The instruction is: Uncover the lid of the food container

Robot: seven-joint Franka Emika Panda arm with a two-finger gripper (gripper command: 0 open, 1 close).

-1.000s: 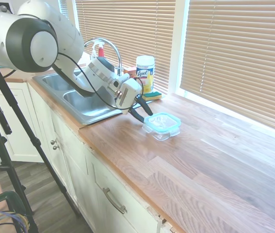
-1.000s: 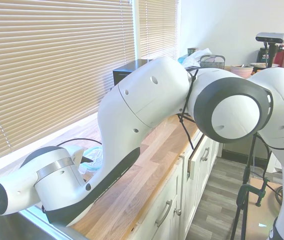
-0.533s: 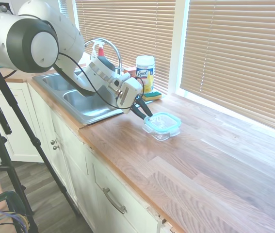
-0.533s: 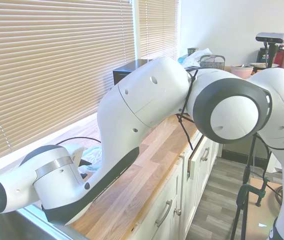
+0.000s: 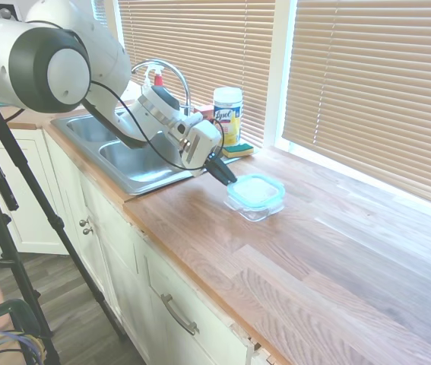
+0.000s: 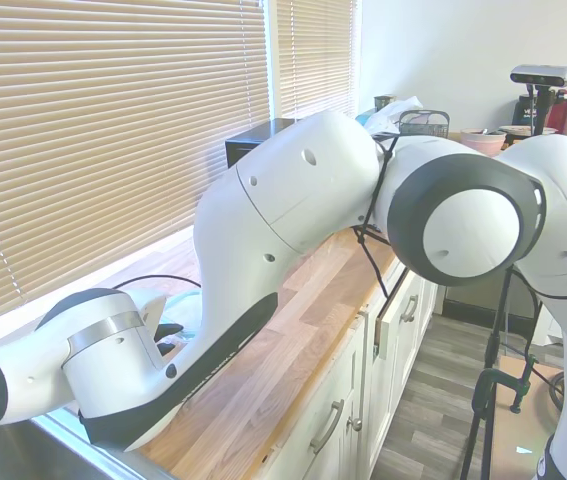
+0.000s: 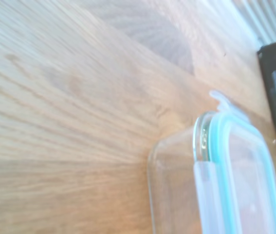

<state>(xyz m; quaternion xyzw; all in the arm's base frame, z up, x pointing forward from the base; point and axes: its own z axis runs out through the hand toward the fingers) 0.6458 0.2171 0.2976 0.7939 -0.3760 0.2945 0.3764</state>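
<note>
**Lid gripped at container's sink-side edge**

Reaching across the wooden tabletop point(image 5: 337, 258) from the sink side, with the end effector point(image 5: 225, 176) pinching the lid point(image 5: 255, 189) at its near rim. Sitting on the food container point(image 5: 258, 207), lid looking slightly lifted and offset at the gripped side rather than seated flat. Resting toward the back of the tabletop, near the window edge and just beyond the steel sink point(image 5: 135, 163). Standing behind the sink, at the tabletop's back edge, a yellow-labelled wipes canister point(image 5: 228, 114), well apart from the container.

Showing in the wrist view: teal rim of the lid point(image 7: 237, 180) overhanging the clear wall of the food container point(image 7: 172, 190), with one clear snap tab point(image 7: 221, 100) sticking out past the corner; wood grain filling most of the remainder.

Blocking most of the second exterior view with the white arm; only a glimpse of the lid point(image 6: 185, 310) peeking out beside the wrist, fingers themselves too hidden there to judge.
</note>
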